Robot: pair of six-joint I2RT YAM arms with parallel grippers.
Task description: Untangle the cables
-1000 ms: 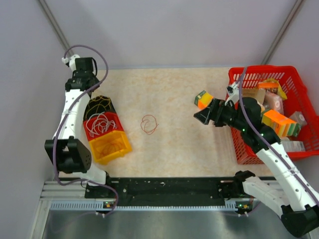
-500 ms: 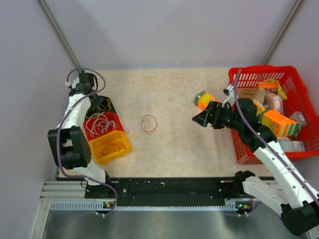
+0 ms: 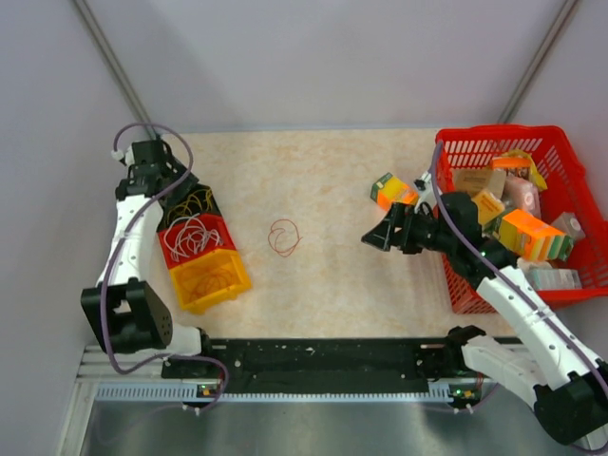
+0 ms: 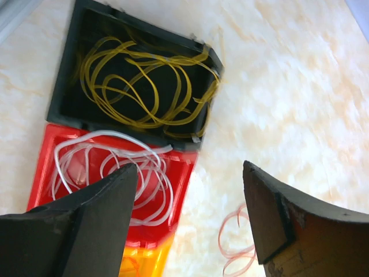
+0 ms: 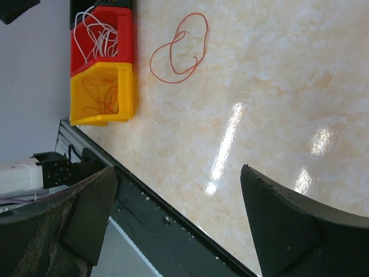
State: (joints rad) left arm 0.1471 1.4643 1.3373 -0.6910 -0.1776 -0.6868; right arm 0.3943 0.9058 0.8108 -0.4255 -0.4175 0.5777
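A thin red cable (image 3: 283, 237) lies in a loose loop on the bare table, also seen in the right wrist view (image 5: 181, 49) and faintly in the left wrist view (image 4: 236, 245). A yellow cable (image 4: 144, 86) is coiled in the black bin (image 3: 195, 201). A white cable (image 4: 109, 173) fills the red bin (image 3: 197, 237), and an orange cable (image 5: 101, 95) lies in the yellow bin (image 3: 211, 277). My left gripper (image 3: 183, 190) (image 4: 190, 167) hangs open over the bins, holding nothing. My right gripper (image 3: 373, 237) (image 5: 179, 170) is open and empty, right of the red loop.
A red basket (image 3: 503, 138) of boxes and packets stands at the right edge, under the right arm. An orange and green block (image 3: 389, 190) sits just left of it. The black rail (image 3: 323, 356) runs along the table's near edge.
My left gripper has gone from shut to open above the black bin, and its wrist has come nearer. My right gripper has drifted slightly left and nearer, still open.
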